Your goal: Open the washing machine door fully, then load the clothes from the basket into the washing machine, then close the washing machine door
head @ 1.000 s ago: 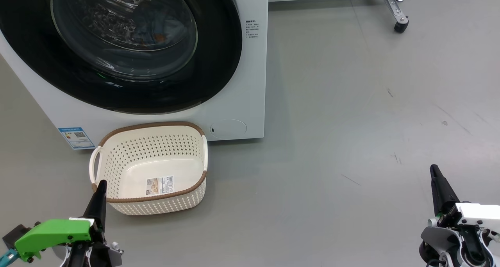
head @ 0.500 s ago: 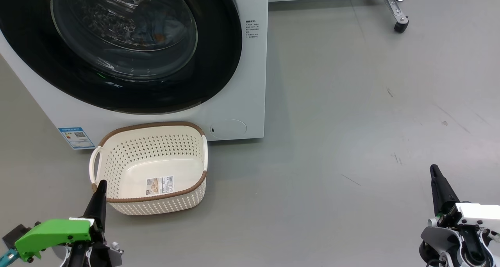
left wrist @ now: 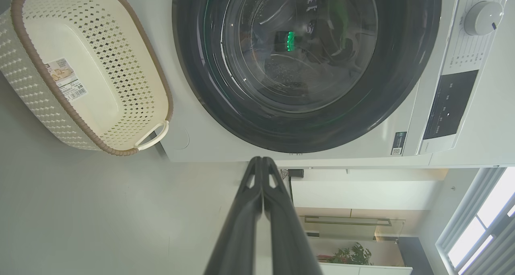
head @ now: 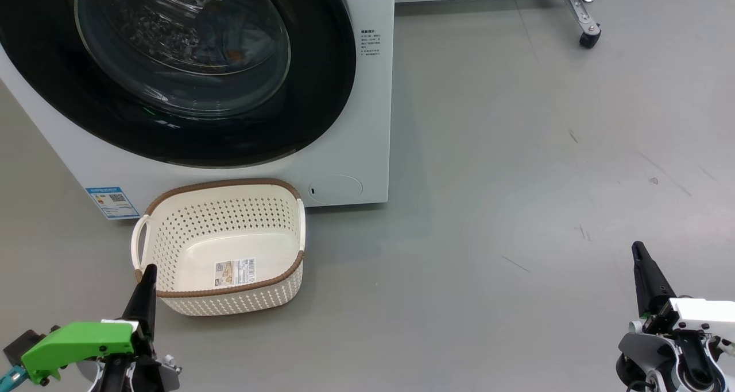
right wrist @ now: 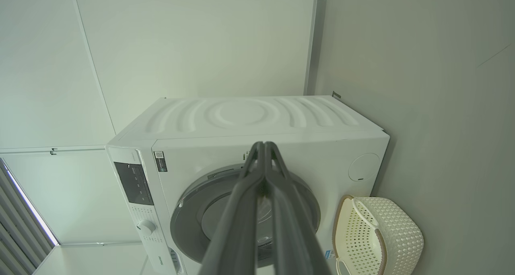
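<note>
Door (head: 172,136) was shut on machine (head: 356,122) | clothes (head: 229,53) lay in drum behind glass | basket (head: 229,297) stood empty on floor just before machine | left gripper (head: 149,270), right gripper (head: 636,248): jaws closed, empty, parked clear; work judged done.

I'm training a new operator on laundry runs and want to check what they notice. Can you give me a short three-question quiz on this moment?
1. True or false: the washing machine door sits closed against the washing machine.
2. Multiple choice: what is inside the basket? A) a cream garment; B) nothing but a label sticker; C) a blue garment.
3. Fill in: the left claw and the right claw are both ____ (open or shut).

Key: 1 true; 2 B; 3 shut.
</note>
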Available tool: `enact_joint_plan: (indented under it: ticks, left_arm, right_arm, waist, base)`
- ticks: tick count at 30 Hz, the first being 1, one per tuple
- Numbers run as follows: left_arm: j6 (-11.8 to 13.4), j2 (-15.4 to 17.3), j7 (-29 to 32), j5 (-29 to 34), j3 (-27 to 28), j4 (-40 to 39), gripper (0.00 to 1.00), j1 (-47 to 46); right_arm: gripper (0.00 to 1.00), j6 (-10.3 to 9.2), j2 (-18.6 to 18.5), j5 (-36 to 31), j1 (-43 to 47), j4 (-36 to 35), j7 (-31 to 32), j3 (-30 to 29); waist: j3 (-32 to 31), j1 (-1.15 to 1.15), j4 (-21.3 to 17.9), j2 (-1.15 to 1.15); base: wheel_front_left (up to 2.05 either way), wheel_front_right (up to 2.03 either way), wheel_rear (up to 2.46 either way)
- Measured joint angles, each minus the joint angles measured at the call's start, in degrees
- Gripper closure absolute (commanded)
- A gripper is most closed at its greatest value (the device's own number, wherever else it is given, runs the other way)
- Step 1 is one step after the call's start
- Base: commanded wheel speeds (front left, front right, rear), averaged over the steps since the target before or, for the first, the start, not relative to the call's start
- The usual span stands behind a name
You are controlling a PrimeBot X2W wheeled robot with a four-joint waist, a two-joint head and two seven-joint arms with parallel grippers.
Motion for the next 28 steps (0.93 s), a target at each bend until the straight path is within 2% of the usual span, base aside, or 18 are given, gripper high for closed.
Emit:
enact_joint_plan:
  ticks: [28]
  left_arm:
    - [0.0,0.0,0.0,0.0,0.0,0.0,1.00,0.0]
  right_arm:
    - [1.00,0.00,0.0,0.0,0.0,0.0,0.0,0.0]
  waist:
    - [0.0,0.00,0.0,0.00]
  base:
    - [0.00,0.00,0.00]
